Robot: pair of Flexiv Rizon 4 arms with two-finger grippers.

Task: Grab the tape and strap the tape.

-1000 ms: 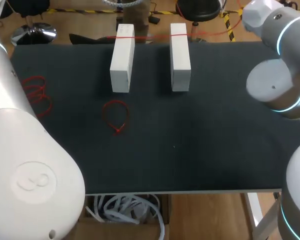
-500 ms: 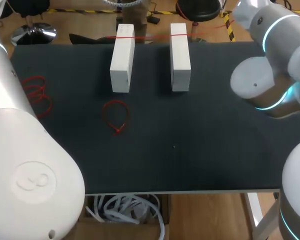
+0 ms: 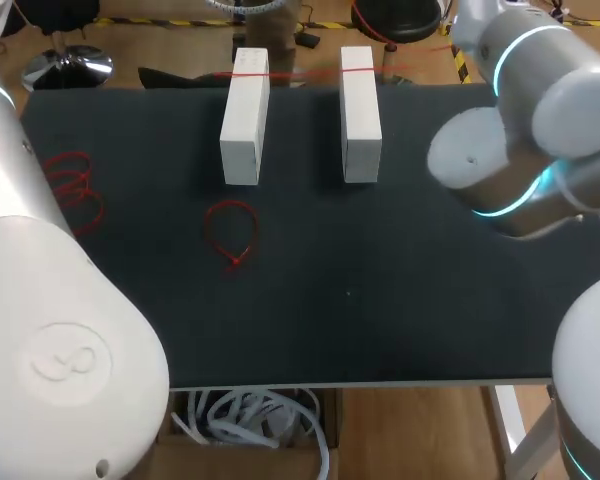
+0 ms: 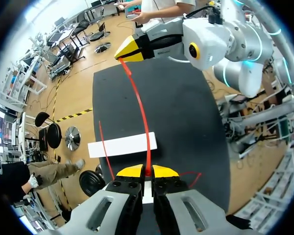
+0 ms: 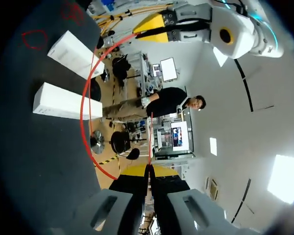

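Now my right arm (image 3: 510, 150) is swinging leftward over the table (image 3: 380, 300), left hand (image 4: 148, 171) and right hand (image 5: 150, 171) both clenching a red cable tie (image 3: 305, 73) held up in the air between them, probably bowing it toward a loop.

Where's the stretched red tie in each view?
Head: tie is a thin line beyond the table's far edge, only partly seen.
Left wrist: tie runs from the left gripper, over a white block, to the right gripper.
Right wrist: tie arcs from the right gripper to the left gripper.
Shared landmark: the white blocks.
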